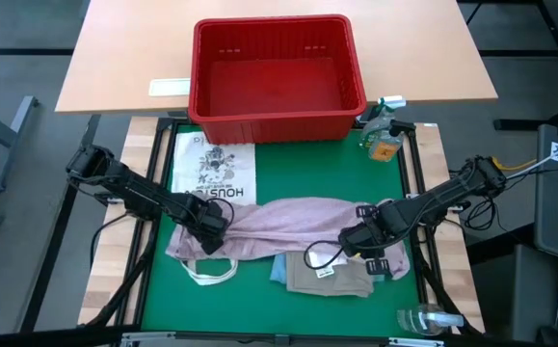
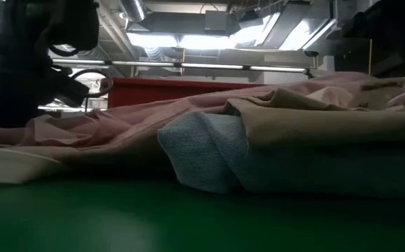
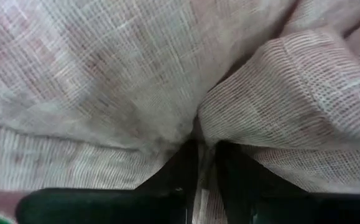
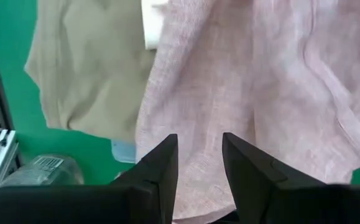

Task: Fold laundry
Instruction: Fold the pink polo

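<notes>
The pale pink shirt [image 1: 288, 224] lies crumpled across the green mat [image 1: 288, 169], its right part draped over a tan cloth [image 1: 332, 280] and folded blue denim [image 1: 279, 270]. In the low view the denim [image 2: 209, 154] sits under the tan cloth [image 2: 314, 119], with the shirt [image 2: 118, 119] behind. My left gripper [image 1: 211, 229] is down on the shirt's left part, shut on it [image 3: 203, 149]. My right gripper [image 1: 363, 243] hovers above the shirt's right end, fingers apart [image 4: 198, 146], with nothing between them. My left gripper pinches a raised fold of the pink shirt [image 3: 202, 167] between its two fingers, near the shirt's left end. The fingers come from above, pointing down. The shirt puckers toward the fingers and the rest of it lies slack on the mat.
A red basket [image 1: 277, 77] stands at the mat's far edge, with a spray bottle [image 1: 385, 135] to its right. A printed white tote [image 1: 216, 173] lies far left, its handles [image 1: 211, 272] near the shirt's left end. A clear bottle [image 1: 428, 318] lies at the near right corner.
</notes>
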Robot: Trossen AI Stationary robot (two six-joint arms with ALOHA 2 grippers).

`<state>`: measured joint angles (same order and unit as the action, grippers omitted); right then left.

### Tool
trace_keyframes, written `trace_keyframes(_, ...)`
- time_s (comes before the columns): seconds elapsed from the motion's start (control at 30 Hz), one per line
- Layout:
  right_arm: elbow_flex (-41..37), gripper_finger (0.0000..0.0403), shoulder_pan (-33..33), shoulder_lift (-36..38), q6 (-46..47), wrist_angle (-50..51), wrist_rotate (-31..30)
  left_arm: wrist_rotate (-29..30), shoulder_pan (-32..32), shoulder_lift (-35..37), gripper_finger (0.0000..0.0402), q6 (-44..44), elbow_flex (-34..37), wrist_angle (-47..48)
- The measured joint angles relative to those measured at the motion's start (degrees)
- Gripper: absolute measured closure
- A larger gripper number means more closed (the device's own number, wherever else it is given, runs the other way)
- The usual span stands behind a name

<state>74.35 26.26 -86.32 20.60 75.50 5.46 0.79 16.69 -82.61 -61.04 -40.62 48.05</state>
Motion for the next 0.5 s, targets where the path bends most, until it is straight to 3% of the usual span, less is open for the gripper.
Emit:
trace_keyframes(0.17,0.0,0.0276,-0.02,-0.02,0.03,3.3,-1.06,-1.26,0.0,0.0,0.0347,0.02,0.02,2.55)
trace_keyframes(0.3,0.0,0.0276,-0.02,-0.02,0.14,7.8,-5.75,-1.87,0.0,0.0,0.0347,-0.41,0.12,7.61)
trace_keyframes(0.5,-0.09,0.0276,-0.02,1.97,-2.57,11.78,-11.71,-1.87,0.02,0.0,0.0347,-0.37,0.13,6.66)
